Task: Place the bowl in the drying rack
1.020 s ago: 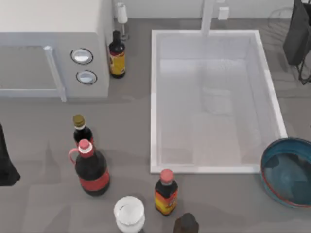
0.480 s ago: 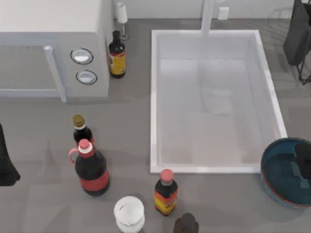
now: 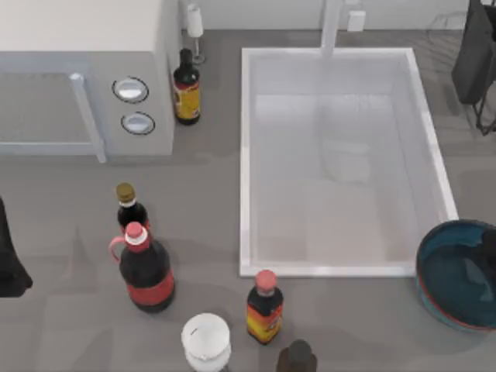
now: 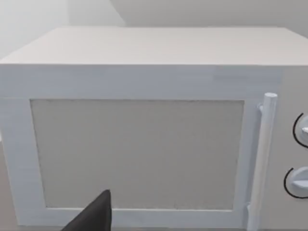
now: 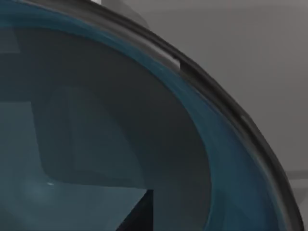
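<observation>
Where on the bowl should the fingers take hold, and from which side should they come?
I would grip the thin rim of the bowl from above, one finger inside and one outside. It sits upright and open at the table's right edge, too wide to span. The right gripper is already low over its inside.
</observation>
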Robot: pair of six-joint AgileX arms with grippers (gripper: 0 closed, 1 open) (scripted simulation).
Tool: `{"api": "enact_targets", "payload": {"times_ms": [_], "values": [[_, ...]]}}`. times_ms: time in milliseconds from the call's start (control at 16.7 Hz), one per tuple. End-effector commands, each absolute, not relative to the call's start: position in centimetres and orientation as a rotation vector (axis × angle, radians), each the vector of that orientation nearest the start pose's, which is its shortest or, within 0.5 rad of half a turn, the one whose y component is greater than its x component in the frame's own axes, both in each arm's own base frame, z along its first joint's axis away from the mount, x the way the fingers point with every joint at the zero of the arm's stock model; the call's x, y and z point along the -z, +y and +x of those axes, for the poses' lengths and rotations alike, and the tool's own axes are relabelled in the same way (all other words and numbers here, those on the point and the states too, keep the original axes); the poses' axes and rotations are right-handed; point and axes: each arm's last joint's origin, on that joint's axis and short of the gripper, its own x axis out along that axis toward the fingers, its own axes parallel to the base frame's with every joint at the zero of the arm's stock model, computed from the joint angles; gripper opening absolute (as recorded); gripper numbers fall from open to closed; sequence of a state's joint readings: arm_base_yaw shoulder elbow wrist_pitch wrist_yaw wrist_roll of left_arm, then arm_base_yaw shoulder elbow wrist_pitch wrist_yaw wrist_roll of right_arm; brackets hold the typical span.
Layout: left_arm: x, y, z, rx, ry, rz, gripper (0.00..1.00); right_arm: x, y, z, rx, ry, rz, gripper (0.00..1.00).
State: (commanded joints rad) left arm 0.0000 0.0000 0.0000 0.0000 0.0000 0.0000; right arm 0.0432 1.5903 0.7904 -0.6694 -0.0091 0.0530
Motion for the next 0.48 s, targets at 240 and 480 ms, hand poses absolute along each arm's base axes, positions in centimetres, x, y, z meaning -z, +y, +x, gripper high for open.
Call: {"api": "enact_targets", "payload": {"times_ms": [240,480], "values": [[-16.00,-0.12,10.57,0.000,0.000,0.000,1.00,-13.11,1.19,25.43,-0.005,1.470,0.017,0.25],[-16.00,-0.12,10.57,0.000,0.000,0.000,1.00,-13.11,1.19,25.43,-0.005,1.470,0.017,0.00]]}}
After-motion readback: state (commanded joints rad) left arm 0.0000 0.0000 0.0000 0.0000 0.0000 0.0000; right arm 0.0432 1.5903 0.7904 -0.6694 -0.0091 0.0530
